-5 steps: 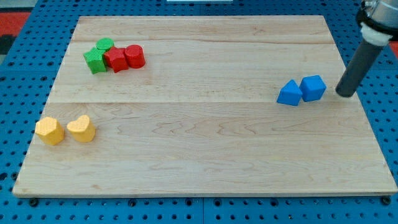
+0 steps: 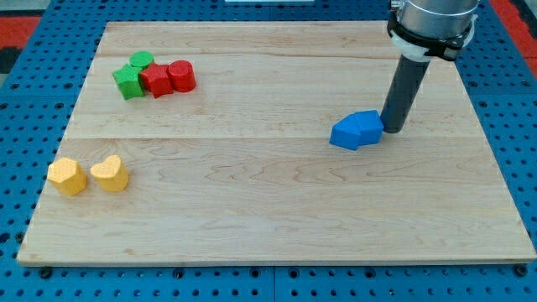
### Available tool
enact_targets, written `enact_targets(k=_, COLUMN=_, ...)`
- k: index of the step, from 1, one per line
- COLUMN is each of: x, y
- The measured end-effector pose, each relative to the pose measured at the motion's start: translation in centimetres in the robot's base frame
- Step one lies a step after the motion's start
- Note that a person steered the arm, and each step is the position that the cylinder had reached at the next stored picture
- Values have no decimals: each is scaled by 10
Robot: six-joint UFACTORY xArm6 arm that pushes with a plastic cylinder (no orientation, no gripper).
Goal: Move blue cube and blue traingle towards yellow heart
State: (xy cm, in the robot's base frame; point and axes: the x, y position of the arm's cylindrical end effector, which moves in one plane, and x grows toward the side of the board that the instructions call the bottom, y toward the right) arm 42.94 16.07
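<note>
The blue cube [image 2: 367, 126] and the blue triangle [image 2: 345, 134] lie pressed together right of the board's middle, triangle on the left. My tip [image 2: 391, 128] touches the cube's right side. The yellow heart [image 2: 110, 174] sits near the board's left edge, far to the left of the blue pair.
A yellow hexagon block [image 2: 66, 177] lies just left of the heart. At the upper left, two green blocks [image 2: 131, 77] and two red blocks [image 2: 169, 78] form a cluster. The wooden board [image 2: 277, 218] rests on a blue pegboard.
My tip moved left, reached the blue cube and pushed it and the blue triangle leftward by roughly a block's width or more.
</note>
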Motion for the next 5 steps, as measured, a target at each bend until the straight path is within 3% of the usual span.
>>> enact_targets(k=4, x=23, y=-121)
enact_targets(k=5, x=29, y=-186)
